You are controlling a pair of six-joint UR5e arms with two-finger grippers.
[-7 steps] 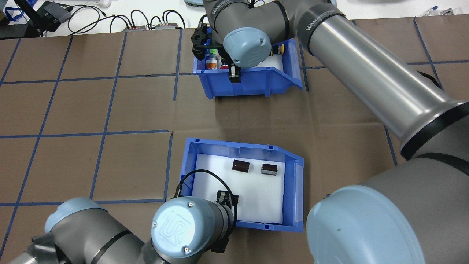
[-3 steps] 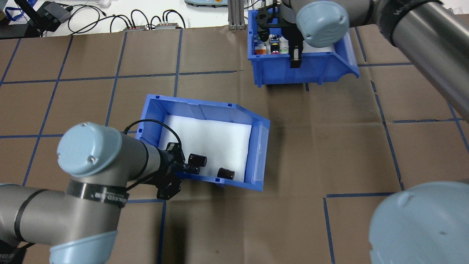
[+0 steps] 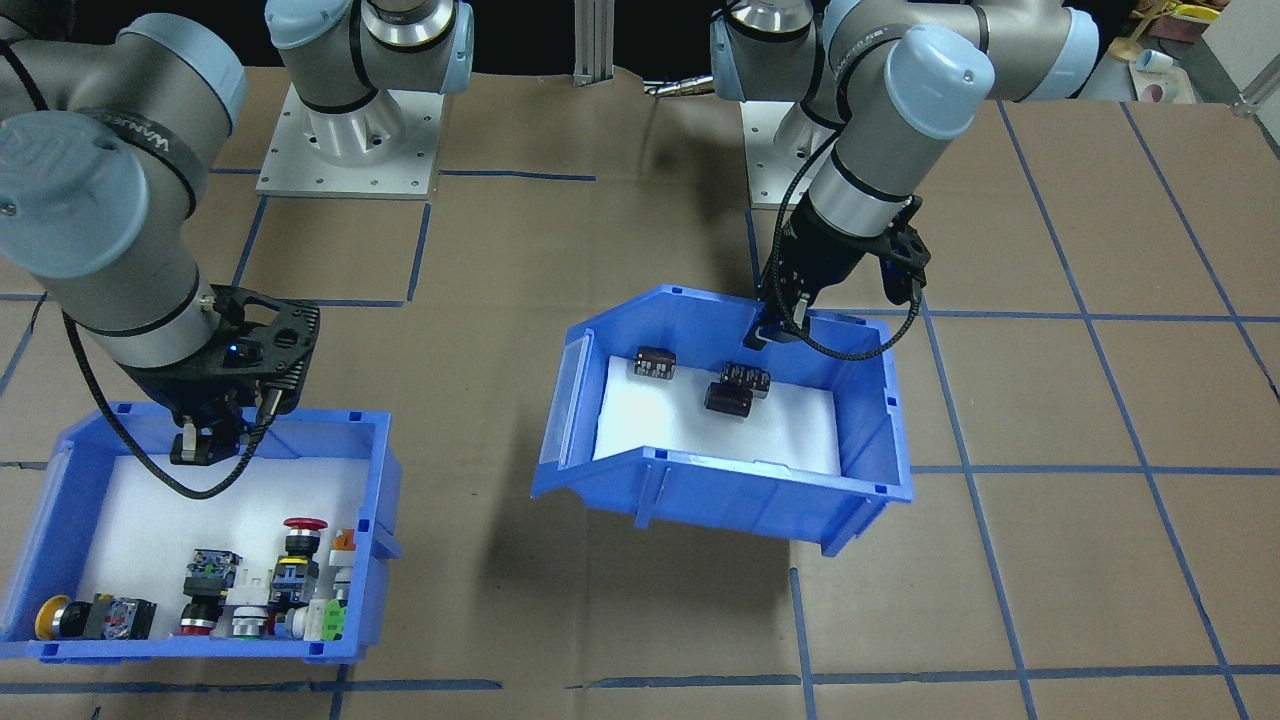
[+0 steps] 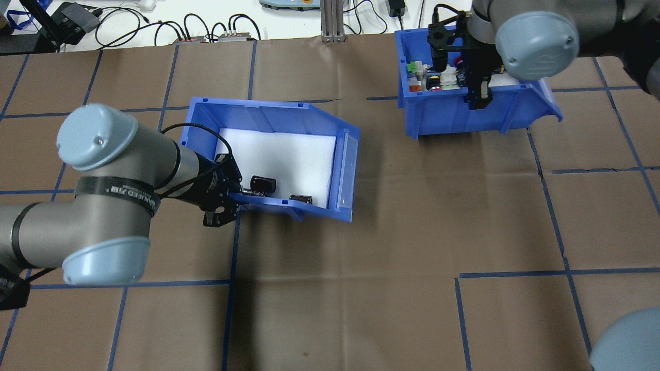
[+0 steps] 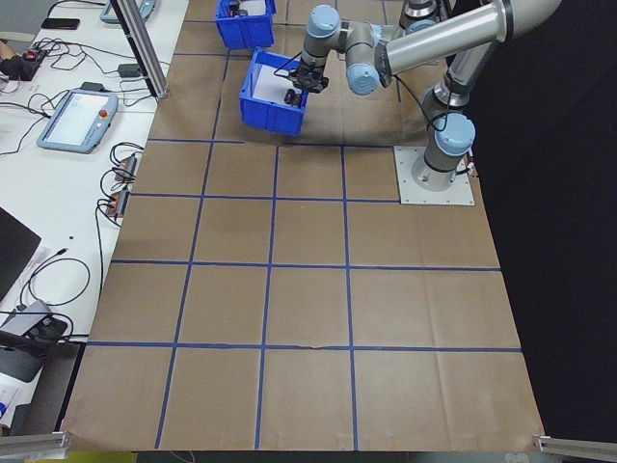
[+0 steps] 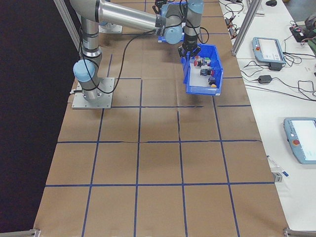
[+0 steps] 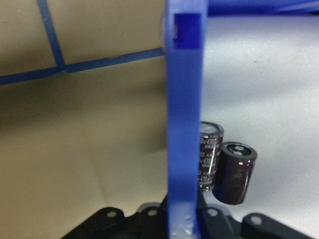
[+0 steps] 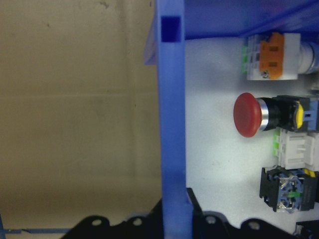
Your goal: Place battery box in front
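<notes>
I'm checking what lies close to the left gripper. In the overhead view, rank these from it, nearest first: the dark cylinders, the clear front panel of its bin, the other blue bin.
1. Dark cylinders, just inside the gripped wall by the left gripper.
2. Clear front panel, the bin's opposite end.
3. Other blue bin, far right.

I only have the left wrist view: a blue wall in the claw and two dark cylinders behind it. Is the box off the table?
Observer: It looks so. In the front-facing view the battery box hangs tilted from the left claw, and its shadow falls apart from it on the paper.
Operator: Are there only two cylinders inside?
Observer: No, three cylinders lie on the white foam, near the gripped wall.
Operator: Where is the other bin?
Observer: The button bin is at the far right of the overhead view, with the right claw shut on its near wall.
</notes>
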